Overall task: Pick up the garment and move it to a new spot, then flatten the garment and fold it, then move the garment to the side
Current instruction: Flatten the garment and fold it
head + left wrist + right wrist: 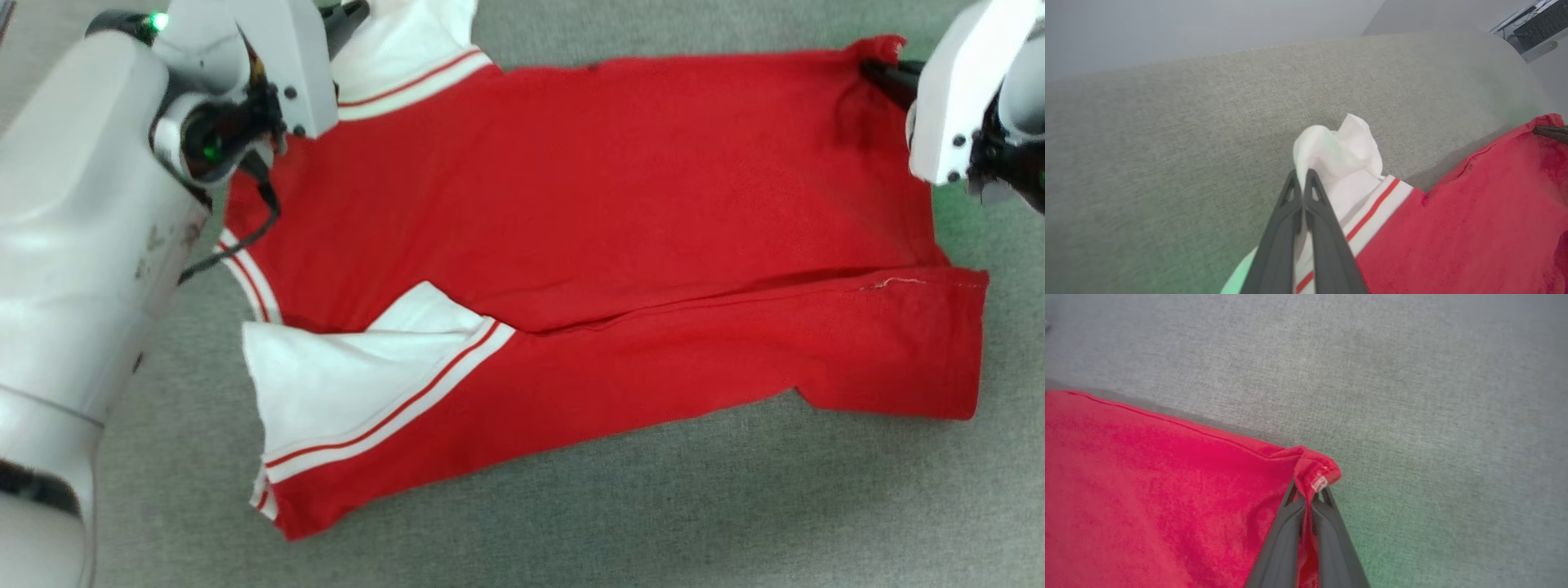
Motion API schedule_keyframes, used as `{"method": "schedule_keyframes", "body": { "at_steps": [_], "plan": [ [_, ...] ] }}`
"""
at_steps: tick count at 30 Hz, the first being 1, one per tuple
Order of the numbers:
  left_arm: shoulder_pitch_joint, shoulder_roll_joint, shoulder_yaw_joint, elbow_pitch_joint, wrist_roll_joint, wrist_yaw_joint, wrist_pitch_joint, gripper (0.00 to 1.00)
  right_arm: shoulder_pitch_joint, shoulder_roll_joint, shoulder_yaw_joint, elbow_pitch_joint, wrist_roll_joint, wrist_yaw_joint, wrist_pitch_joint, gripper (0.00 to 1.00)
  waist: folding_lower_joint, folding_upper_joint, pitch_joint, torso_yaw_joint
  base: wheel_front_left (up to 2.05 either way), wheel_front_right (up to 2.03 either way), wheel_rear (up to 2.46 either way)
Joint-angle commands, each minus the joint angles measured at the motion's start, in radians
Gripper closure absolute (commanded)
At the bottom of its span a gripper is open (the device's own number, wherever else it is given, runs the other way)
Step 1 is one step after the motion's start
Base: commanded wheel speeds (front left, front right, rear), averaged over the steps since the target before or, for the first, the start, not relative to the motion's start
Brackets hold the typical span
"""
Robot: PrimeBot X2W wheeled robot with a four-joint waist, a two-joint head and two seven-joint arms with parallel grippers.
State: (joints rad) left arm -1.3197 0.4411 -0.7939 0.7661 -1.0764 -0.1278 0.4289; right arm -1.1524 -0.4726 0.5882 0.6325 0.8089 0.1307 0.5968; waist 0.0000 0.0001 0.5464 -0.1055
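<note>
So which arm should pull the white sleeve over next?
Left, I think. The left tool is shut on the far white sleeve of the garment; the right tool grips a red corner at the other end.

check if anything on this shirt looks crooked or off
The garment lies unevenly: its near red strip juts out past the layer above at the right, and the near white sleeve is creased and slanted. The far right corner bunches in the right tool.
</note>
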Motion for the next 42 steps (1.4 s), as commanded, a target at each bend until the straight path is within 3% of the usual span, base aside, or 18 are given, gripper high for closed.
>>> {"method": "schedule_keyframes", "body": {
  "at_steps": [1,6,15,20,27,34,42],
  "plan": [
    [0.029,0.012,-0.010,-0.021,-0.012,-0.004,-0.029,1.00,0.025,-0.015,0.014,-0.005,0.019,0.000,-0.020,1.00,0.0000,-0.0001,-0.076,0.035,0.00,0.00,0.00],
    [0.120,0.044,-0.035,-0.130,-0.070,-0.004,-0.111,1.00,0.101,-0.074,0.059,-0.045,0.064,0.000,-0.059,1.00,0.0000,-0.0001,-0.162,0.063,0.00,0.00,0.00],
    [0.359,0.174,-0.043,-0.390,-0.136,-0.004,-0.248,1.00,0.249,-0.178,0.081,-0.158,0.121,0.000,-0.118,1.00,0.0000,-0.0001,-0.234,0.087,0.00,0.00,0.00],
    [0.511,0.249,-0.024,-0.552,-0.166,0.035,-0.312,1.00,0.313,-0.221,0.063,-0.218,0.131,0.000,-0.136,1.00,0.0000,-0.0001,-0.238,0.091,0.00,0.00,0.00],
    [0.709,0.335,-0.002,-0.756,-0.192,0.132,-0.409,1.00,0.406,-0.263,0.021,-0.281,0.128,0.000,-0.135,1.00,0.0000,-0.0001,-0.222,0.100,0.00,0.00,0.00],
    [0.804,0.363,0.002,-0.831,-0.203,0.179,-0.459,1.00,0.479,-0.270,-0.028,-0.318,0.115,0.000,-0.115,1.00,0.0000,-0.0001,-0.196,0.102,0.00,0.00,0.00],
    [0.809,0.310,-0.033,-0.783,-0.147,0.210,-0.494,1.00,0.536,-0.221,-0.086,-0.319,0.074,0.000,-0.123,1.00,0.0000,-0.0001,-0.177,0.101,0.00,0.00,0.00]
  ]
}}
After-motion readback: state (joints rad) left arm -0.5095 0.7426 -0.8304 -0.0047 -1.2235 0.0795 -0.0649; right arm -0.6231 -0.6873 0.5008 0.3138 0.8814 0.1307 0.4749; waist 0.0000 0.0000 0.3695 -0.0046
